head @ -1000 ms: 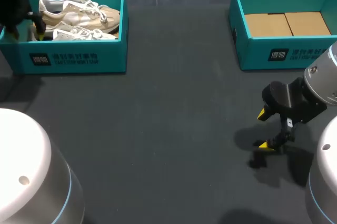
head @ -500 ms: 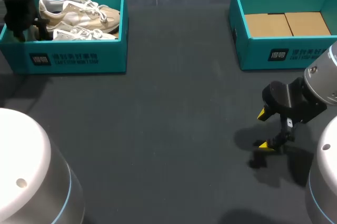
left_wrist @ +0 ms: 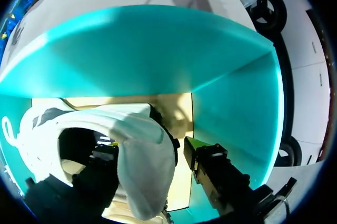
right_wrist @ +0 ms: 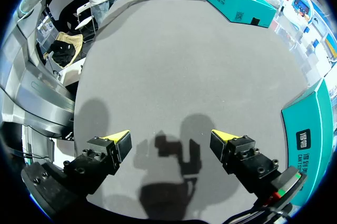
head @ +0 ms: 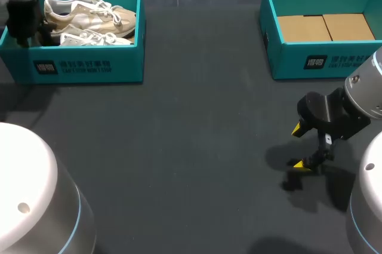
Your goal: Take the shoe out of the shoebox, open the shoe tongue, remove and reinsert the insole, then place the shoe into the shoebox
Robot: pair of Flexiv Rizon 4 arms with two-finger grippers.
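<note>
1. Left arm: a second ago its yellow tips showed at the shoebox's left end wall. It has since moved lower at that end, and the tips are now hidden below the wrist.
2. Right gripper: unchanged, well to the right of the shoebox, above bare table. Fingers are spread wide, nothing between them, with only its shadow underneath.
3. Shoes: both lie in the shoebox, heels toward its left end, in the same places as before.
4. Left gripper: down inside the shoebox, astride a heel. One finger is in the shoe opening. The other is outside, with a strip of box floor showing between it and the heel, so it is parted and not clamped. Which of the two shoes this is, cannot tell.
5. Room: the shoebox's end wall and corner stand close around the outer finger. To the right of the shoebox, a wide stretch of table.
6. Second teal box: far right of the shoebox, tan cardboard on its floor.
7. Surface: dark grey and matte.
</note>
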